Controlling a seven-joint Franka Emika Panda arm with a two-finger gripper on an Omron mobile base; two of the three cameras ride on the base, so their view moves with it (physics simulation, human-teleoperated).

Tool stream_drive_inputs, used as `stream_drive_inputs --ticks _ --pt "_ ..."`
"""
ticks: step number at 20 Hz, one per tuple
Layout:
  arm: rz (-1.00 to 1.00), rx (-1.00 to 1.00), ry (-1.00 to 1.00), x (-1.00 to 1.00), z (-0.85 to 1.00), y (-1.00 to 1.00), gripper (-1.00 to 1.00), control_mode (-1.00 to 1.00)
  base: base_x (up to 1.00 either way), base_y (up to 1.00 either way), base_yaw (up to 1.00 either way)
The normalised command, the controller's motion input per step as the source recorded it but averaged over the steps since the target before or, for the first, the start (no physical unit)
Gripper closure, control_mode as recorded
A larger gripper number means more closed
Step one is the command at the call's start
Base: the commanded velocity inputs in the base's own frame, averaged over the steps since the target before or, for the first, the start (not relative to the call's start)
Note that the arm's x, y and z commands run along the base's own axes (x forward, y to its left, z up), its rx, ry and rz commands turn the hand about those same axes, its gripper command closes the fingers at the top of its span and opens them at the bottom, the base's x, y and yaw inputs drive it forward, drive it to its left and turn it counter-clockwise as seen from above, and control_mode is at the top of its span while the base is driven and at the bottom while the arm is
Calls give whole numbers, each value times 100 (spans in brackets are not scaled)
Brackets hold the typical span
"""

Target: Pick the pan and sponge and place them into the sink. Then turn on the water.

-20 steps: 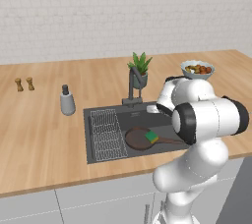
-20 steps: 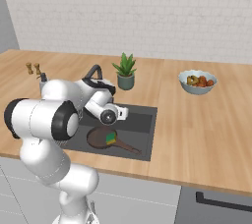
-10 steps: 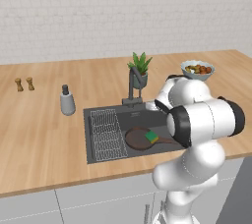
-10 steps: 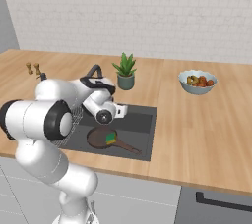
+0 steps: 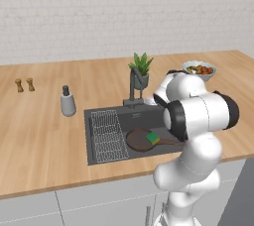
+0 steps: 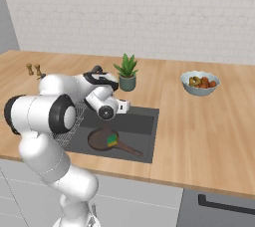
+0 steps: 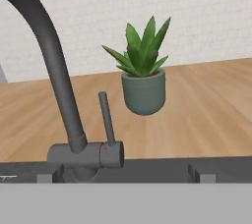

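The dark brown pan (image 5: 139,140) (image 6: 99,140) lies on the floor of the dark grey sink (image 5: 144,119) (image 6: 143,122), its thin handle pointing right. The green and yellow sponge (image 5: 152,137) (image 6: 112,140) rests on the pan. My gripper (image 6: 123,105) hangs over the sink's back part, just in front of the faucet (image 5: 132,84) (image 7: 58,78). Its fingers are hidden, so whether it is open or shut is unclear. In the hand view the faucet's lever (image 7: 106,118) stands upright close ahead. No water stream is visible.
A potted plant (image 5: 141,70) (image 7: 143,78) stands behind the faucet. A pale bowl of fruit (image 5: 198,68) (image 6: 199,82) sits at the right. On the left counter stand a soap bottle (image 5: 67,102) and two small shakers (image 5: 24,85). A wire rack (image 5: 107,136) covers the sink's left part.
My hand has risen a little over the sink toward the faucet, and the elbow has swung slightly. Pan and sponge have not moved.
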Motion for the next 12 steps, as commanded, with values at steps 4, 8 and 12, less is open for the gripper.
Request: stream_drive_inputs --ticks 4,8,12 --pt "0 0 -1 31 0 0 -100 -100 0 0 0" --pt "0 0 -2 33 0 0 -100 -100 0 0 0" --pt "0 0 0 29 -1 0 -100 -100 0 0 0"
